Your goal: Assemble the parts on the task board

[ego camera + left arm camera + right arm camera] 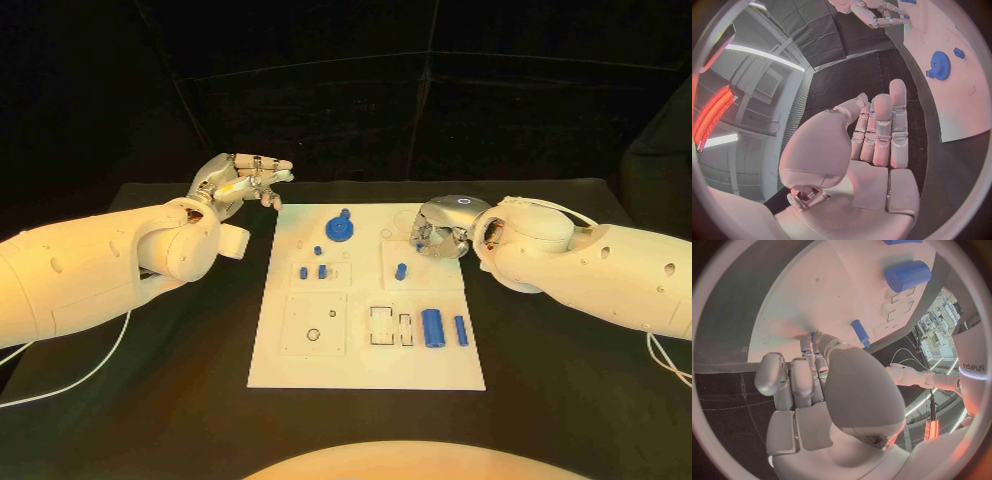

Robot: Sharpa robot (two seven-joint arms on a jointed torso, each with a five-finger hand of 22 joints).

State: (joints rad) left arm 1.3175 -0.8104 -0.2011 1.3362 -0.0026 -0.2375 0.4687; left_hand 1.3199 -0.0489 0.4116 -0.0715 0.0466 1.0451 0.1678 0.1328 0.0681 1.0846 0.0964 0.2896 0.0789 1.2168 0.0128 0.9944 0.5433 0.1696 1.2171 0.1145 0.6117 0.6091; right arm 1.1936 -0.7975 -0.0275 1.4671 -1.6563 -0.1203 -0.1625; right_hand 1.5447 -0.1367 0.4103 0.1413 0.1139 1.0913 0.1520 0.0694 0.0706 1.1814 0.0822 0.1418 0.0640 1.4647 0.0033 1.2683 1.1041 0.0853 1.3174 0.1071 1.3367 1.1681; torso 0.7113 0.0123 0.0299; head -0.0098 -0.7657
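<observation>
The white task board (368, 340) lies mid-table. On it are a blue gear (340, 228), small blue pegs (303, 272) (398, 269), a blue cylinder (431, 323) and a blue bar (462, 331). My right hand (437, 232) hovers over the board's far right part, fingers curled downward. In the right wrist view a small blue part (812, 335) sits pinched at the fingertips, close to the board (848, 285), with a peg (859, 333) and the cylinder (907, 275) beyond. My left hand (242, 180) is raised off the board's far left corner, holding nothing, its fingers (882, 132) partly curled.
The left wrist view catches the gear (940, 65), a small peg (959, 52) and my right hand (873, 12) across the board (954, 105). Several recesses lie on the board's near half (315, 325). Black tabletop (173, 380) surrounds the board.
</observation>
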